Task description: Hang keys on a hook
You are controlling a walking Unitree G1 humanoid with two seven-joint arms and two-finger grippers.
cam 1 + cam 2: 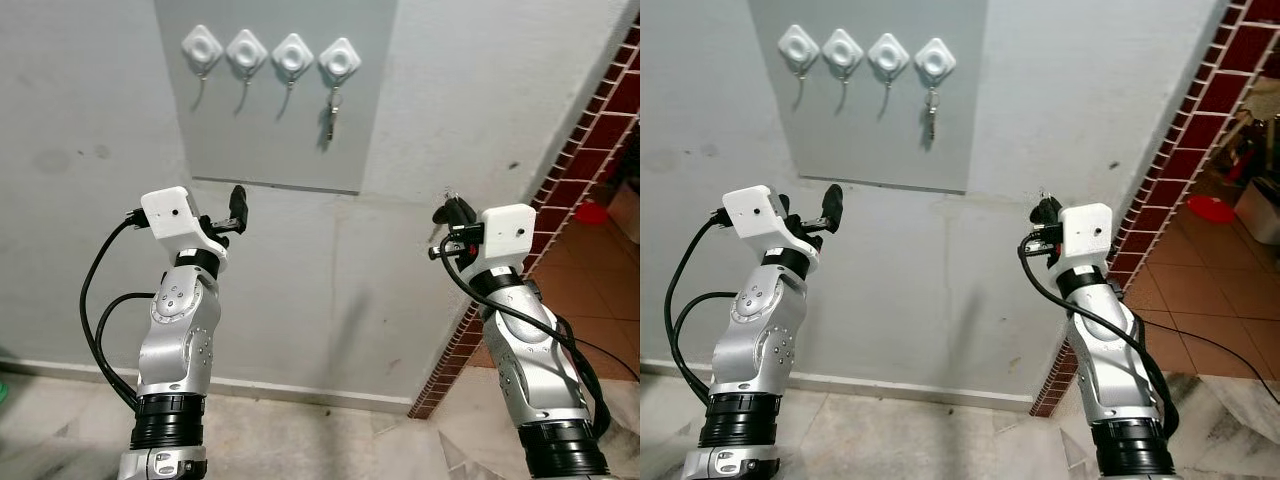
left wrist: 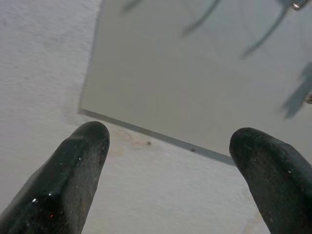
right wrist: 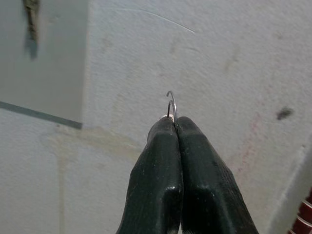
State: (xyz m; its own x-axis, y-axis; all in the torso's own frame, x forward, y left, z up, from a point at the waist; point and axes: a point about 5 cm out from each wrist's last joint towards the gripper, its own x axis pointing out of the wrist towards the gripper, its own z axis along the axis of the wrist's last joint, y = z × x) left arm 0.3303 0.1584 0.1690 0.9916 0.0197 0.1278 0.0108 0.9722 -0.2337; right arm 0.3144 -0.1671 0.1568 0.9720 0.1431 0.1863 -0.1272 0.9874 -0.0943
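Observation:
A grey panel (image 1: 270, 150) on the wall carries a row of white diamond-shaped hooks (image 1: 246, 50). One set of keys (image 1: 331, 115) hangs from the rightmost hook (image 1: 340, 60); the other hooks are bare. My right gripper (image 1: 447, 208) is raised to the right of the panel and below it, shut on a thin metal key ring (image 3: 172, 105) that sticks out past the fingertips (image 3: 165, 129). My left gripper (image 1: 238, 205) is held up just under the panel's lower edge, open with nothing between its fingers (image 2: 83, 146).
A red-tiled column edge (image 1: 590, 130) runs diagonally down the right side, close to my right arm. Beyond it lies a terracotta floor with a red object (image 1: 590, 212). Black cables (image 1: 95, 300) loop beside my left arm.

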